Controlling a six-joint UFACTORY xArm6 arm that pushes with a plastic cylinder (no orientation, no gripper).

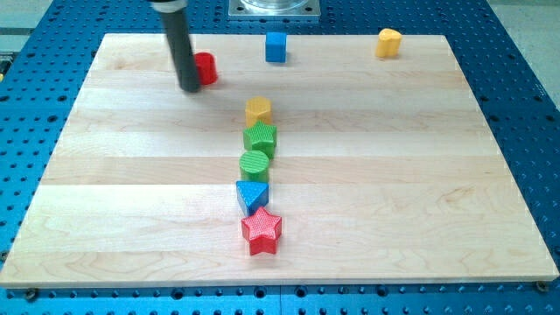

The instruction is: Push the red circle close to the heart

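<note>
The red circle (206, 68) lies near the board's top left. My tip (190, 88) stands just to its left and slightly below, touching or almost touching it, and the rod hides its left edge. Two yellow blocks show: one (258, 110) at the head of the middle column, below and right of the red circle, and one (388, 42) at the top right. I cannot tell which of them is the heart.
A blue cube (276, 46) sits at the top, right of the red circle. Below the middle yellow block runs a column: green star (260, 137), green circle (255, 164), blue triangle (253, 195), red star (261, 231).
</note>
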